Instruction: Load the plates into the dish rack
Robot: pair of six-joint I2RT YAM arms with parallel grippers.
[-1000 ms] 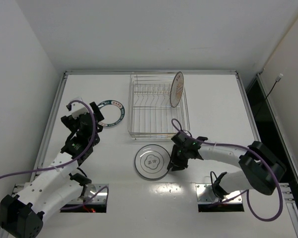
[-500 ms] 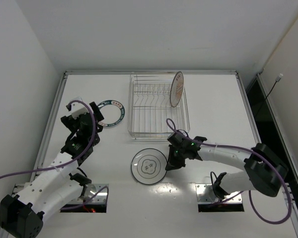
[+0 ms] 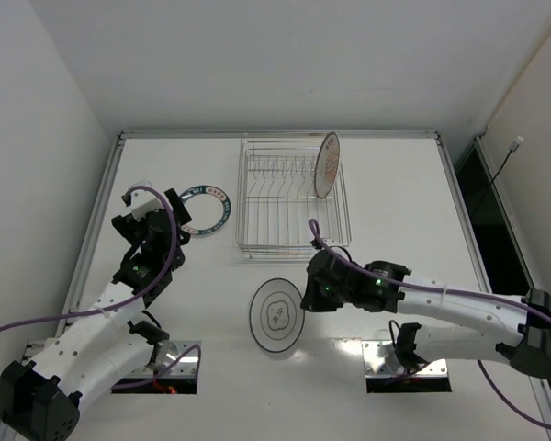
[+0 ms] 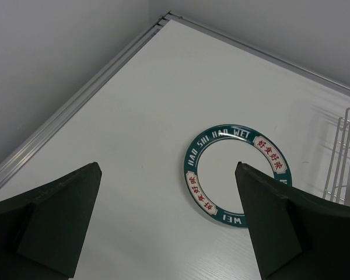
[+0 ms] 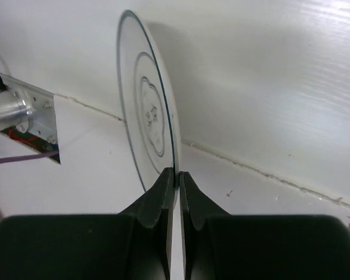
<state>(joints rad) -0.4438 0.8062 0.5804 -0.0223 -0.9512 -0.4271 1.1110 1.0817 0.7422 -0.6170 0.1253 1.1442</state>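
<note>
Since a second ago the grey-ringed plate has gone from lying flat to tipped up on one side, and the right arm has risen higher above the desk. Everything else lies as it did.

At the desk's left edge the left end effector hangs with its fingers spread wide and nothing between them. Just beyond it the green-rimmed plate lies flat on the desk, close to the rack's left side but apart from it. The dish rack sits at the middle of the far edge. At its far right corner the orange-rimmed plate stands nearly upright among the prongs.

Before the rack's near side, toward the desk's near edge, the right end effector is pinched narrow on the right rim of the grey-ringed plate. Whether the plate's lower rim touches the desk cannot be told.

Being round, this plate has no long axis of its own. From above it shows as an oval running from near edge to far edge, and its patterned face is turned left and upward. That roughly matches the plate already racked.

It looks like glazed crockery: stiff, brittle and probably slick, with real weight hanging from a thin pinch. The rim seems the only place to hold it, and a knock against the wires could chip it.
</note>
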